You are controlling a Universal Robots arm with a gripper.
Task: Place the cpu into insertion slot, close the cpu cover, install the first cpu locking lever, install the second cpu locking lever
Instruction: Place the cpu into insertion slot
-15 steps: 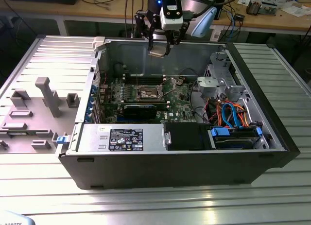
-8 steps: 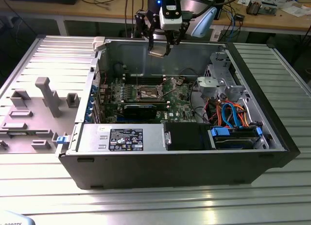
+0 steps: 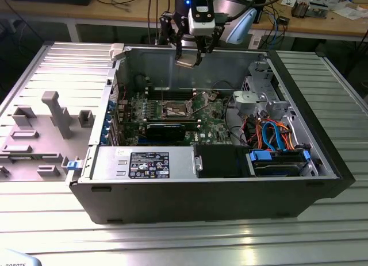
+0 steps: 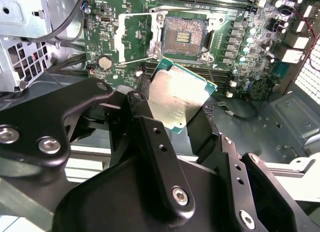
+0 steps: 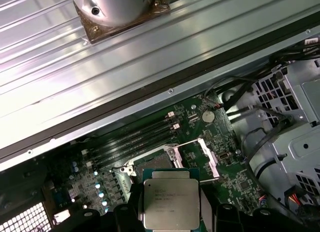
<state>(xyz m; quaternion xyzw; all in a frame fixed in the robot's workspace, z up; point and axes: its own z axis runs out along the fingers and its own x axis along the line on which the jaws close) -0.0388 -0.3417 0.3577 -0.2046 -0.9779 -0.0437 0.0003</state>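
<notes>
In the exterior view, the gripper (image 3: 188,57) hangs above the far wall of an open computer case (image 3: 172,191) that lies on a ribbed metal desk (image 3: 172,243). A pale flat square at its tips looks to be the cpu (image 3: 187,62), well above the green circuit board (image 3: 214,121). The insertion slot (image 3: 176,111) sits near the middle of that board. In the second wrist view, the gripper (image 4: 172,107) is clamped on the cpu (image 4: 180,96), its black fingers (image 4: 142,117) pressed to two opposite edges, the chip's silvery top tilted and facing the camera. Beyond it the insertion slot (image 4: 184,37) lies bare, its dark pin field showing, and the cpu cover (image 4: 134,36) is swung open just beside it. In the first wrist view, the cpu (image 5: 171,202) sits between the gripper's fingers (image 5: 125,214), held clear of the board, with the insertion slot (image 5: 154,161) partly hidden behind it and the opened cpu cover (image 5: 200,154) alongside.
</notes>
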